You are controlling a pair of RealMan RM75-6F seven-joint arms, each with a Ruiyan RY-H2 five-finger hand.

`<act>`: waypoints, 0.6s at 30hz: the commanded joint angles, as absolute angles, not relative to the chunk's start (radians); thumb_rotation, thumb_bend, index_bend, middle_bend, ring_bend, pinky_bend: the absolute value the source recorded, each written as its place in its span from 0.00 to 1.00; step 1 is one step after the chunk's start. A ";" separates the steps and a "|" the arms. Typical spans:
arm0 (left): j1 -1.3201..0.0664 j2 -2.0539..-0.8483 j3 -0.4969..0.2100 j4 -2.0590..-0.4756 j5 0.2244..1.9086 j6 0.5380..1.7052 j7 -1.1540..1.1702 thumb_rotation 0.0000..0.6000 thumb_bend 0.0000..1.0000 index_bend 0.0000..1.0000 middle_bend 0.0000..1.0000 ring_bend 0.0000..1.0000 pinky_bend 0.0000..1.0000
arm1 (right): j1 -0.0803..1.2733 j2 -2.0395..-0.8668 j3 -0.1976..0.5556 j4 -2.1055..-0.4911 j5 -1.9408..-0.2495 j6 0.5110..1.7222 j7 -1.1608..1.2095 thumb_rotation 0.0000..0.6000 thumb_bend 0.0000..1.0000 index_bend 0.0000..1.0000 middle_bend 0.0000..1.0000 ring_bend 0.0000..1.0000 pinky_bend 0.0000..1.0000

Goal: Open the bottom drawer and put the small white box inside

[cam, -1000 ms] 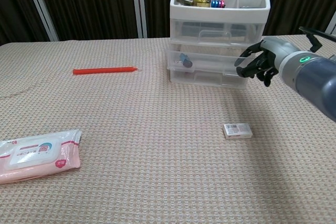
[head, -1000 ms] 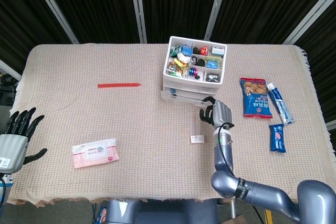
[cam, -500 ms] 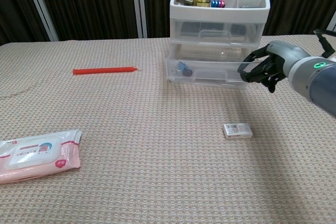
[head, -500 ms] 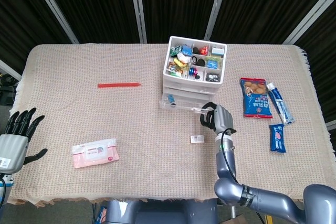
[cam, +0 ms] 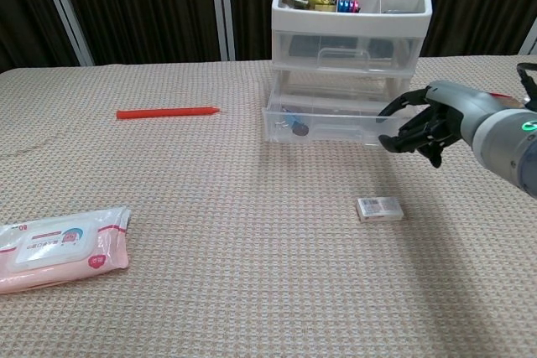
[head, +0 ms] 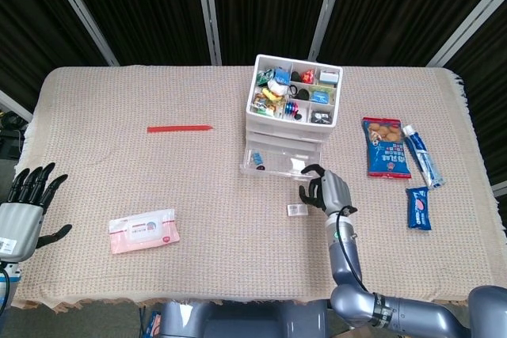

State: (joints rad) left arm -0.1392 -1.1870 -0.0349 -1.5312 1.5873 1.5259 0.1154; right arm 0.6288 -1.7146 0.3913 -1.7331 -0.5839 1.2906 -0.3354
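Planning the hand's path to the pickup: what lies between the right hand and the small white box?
Nothing but bare woven tablecloth: the chest view shows an open stretch from the right hand, at the pulled-out bottom drawer, down to the small white box.

Left hand: my arm cut off by frame edge.
Drawer: contents too small to identify.
Wipes pack: left end cropped.
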 commanded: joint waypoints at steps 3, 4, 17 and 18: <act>-0.139 -1.187 -0.036 -1.530 1.587 1.527 0.114 1.00 0.11 0.14 0.00 0.00 0.00 | 0.619 -1.697 0.379 -1.759 -0.604 1.274 -0.330 1.00 0.21 0.12 0.79 0.78 0.74; -0.139 -1.187 -0.036 -1.530 1.587 1.527 0.114 1.00 0.11 0.14 0.00 0.00 0.00 | 0.617 -1.693 0.377 -1.765 -0.614 1.276 -0.329 1.00 0.21 0.12 0.79 0.78 0.74; -0.138 -1.188 -0.035 -1.527 1.594 1.533 0.111 1.00 0.11 0.14 0.00 0.00 0.00 | 0.501 -1.570 0.146 -1.901 -0.956 1.385 -0.359 1.00 0.14 0.18 0.79 0.78 0.74; -0.138 -1.189 -0.035 -1.526 1.595 1.535 0.112 1.00 0.11 0.14 0.00 0.00 0.00 | 0.490 -1.569 0.120 -1.897 -0.974 1.389 -0.366 1.00 0.13 0.18 0.79 0.78 0.74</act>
